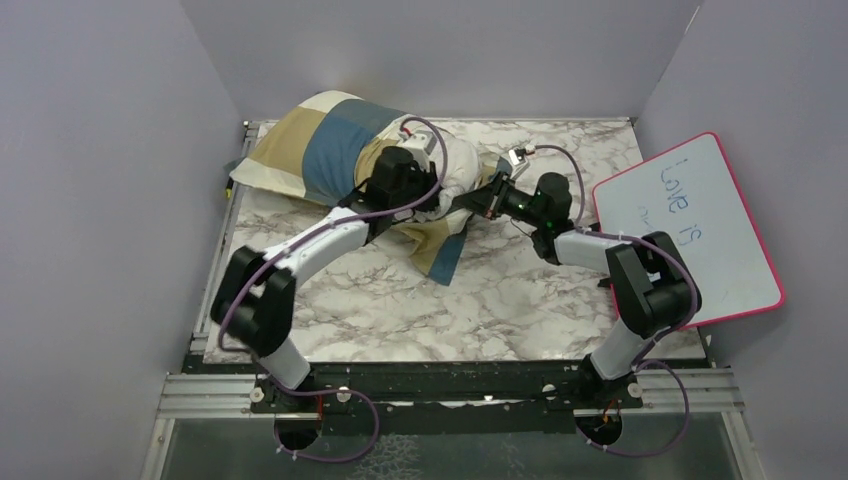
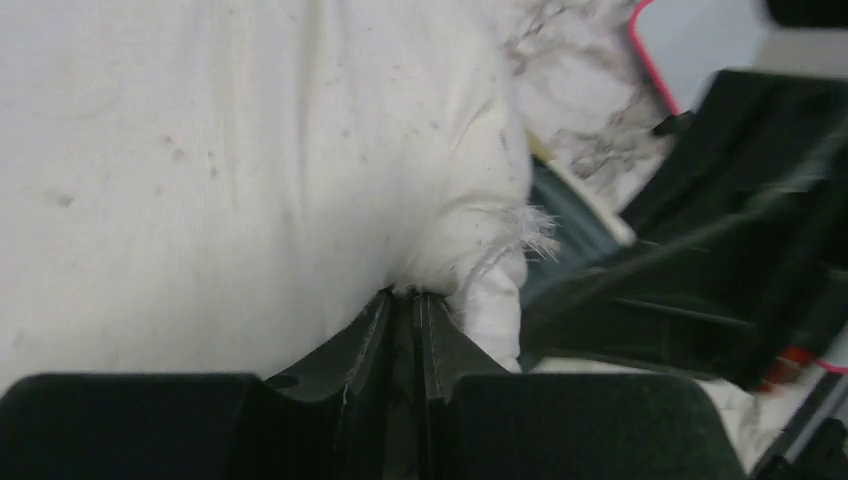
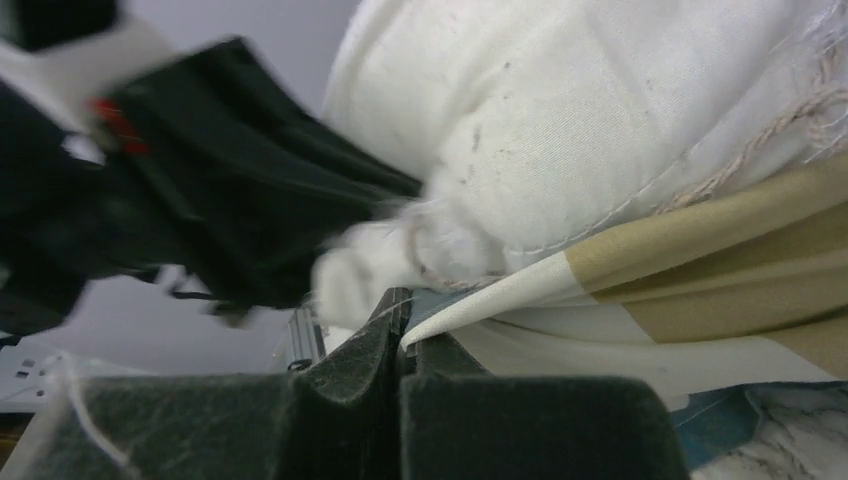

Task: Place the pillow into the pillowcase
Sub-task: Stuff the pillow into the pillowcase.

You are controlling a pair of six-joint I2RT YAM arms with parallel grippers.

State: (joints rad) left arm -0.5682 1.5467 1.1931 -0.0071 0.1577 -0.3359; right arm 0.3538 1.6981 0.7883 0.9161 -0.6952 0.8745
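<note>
Pink-rimmed whiteboard (image 1: 700,240) at three o'clock; left gripper (image 2: 403,296) pinches the pillow (image 2: 200,150), right gripper (image 3: 402,320) clamps the pillowcase (image 3: 700,250) hem, both crowding together.

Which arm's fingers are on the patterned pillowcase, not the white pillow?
The right gripper: it pinches the pillowcase by its cream edge. The left gripper pinches plain white fabric of the pillow instead.

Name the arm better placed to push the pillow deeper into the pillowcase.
Left. The left tool pinches the exposed corner of the pillow, so it can probably drive it inward. The right tool is shut on the pillowcase edge and should hold that opening.
</note>
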